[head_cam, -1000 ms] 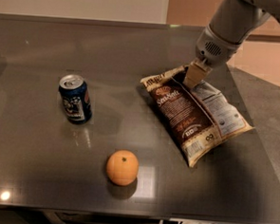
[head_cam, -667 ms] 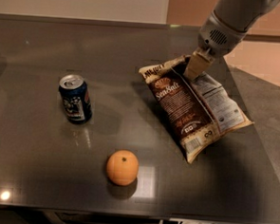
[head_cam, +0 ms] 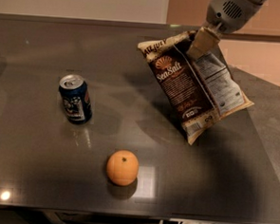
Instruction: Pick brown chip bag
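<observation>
The brown chip bag (head_cam: 191, 84) is a large dark-brown crinkly bag with cream edges, "Sea Salt" script and a white nutrition label. It hangs tilted above the right side of the dark table (head_cam: 37, 164), lifted clear of the surface, its shadow beneath it. My gripper (head_cam: 203, 41) comes down from the upper right and is shut on the bag's top edge, holding it up.
A blue soda can (head_cam: 75, 99) stands upright at the left middle of the table. An orange (head_cam: 122, 167) lies near the front edge. The table's front edge runs along the bottom; its right edge lies just past the bag.
The gripper has risen with the bag in its grasp. The bag went from being held tilted with its lower end on the table to hanging clear in the air. Can and orange have not moved.
</observation>
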Available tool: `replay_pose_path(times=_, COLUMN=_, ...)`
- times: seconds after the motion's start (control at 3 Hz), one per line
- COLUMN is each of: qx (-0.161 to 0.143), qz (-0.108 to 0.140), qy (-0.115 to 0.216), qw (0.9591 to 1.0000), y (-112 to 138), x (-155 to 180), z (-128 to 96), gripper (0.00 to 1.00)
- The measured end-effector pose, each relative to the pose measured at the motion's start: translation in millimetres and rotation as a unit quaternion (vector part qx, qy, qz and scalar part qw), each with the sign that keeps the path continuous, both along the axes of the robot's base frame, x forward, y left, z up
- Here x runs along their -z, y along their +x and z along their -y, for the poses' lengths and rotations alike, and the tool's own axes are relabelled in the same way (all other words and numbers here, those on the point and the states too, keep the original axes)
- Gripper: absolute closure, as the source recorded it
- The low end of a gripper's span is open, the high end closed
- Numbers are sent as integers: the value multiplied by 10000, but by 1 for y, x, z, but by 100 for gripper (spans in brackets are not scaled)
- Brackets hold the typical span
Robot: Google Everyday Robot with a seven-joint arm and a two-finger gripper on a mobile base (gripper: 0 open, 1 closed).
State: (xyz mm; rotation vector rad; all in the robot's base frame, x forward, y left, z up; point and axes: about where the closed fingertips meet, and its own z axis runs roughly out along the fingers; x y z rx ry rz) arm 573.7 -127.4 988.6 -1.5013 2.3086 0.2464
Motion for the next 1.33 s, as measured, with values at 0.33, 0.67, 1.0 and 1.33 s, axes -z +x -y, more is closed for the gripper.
replay_pose_path(times=0.33, qx=-140, qz=241, qy=62, qw=9996, y=7, x=-21, z=-4, gripper=100)
replay_pose_path(times=0.67, qx=-246, qz=469, qy=97, qw=9985, y=14, x=-38, z=-9, gripper=100)
replay_pose_path(times=1.0, qx=-321, qz=813, qy=170, qw=9960, y=24, x=-54, z=-17, gripper=100)
replay_pose_path(times=1.33, qx=-319, qz=819, qy=173, qw=9960, y=25, x=-54, z=-18, gripper=100)
